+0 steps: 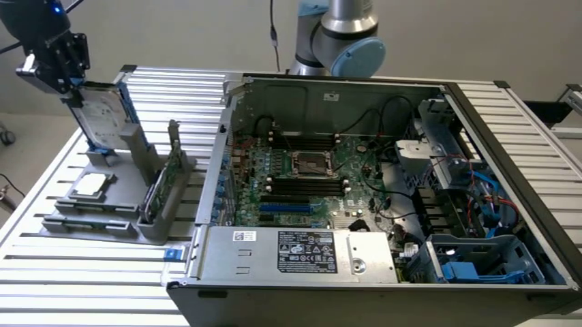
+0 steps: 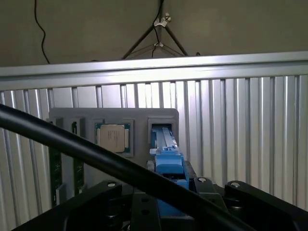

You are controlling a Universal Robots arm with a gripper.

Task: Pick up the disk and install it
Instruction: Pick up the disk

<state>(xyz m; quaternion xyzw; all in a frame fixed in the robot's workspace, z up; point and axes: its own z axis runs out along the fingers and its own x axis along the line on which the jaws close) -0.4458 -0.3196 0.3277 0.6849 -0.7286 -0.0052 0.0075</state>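
The disk [image 1: 102, 119], silver with a white label and a blue carrier edge, stands upright in the grey holder [image 1: 118, 211] at the exterior view's left. My gripper [image 1: 71, 83] is at its upper end, shut on it. In the wrist view the blue carrier edge of the disk [image 2: 168, 161] runs between my black fingers [image 2: 108, 192], over the holder's slot [image 2: 163, 127].
On the holder lie a small square silver chip [image 1: 94, 184] and an upright green circuit card [image 1: 162, 184]. The open computer case [image 1: 364, 170] takes up the centre and right, with blue drive bays [image 1: 473, 262] at its near right corner. A black cable [image 2: 96, 154] crosses the wrist view.
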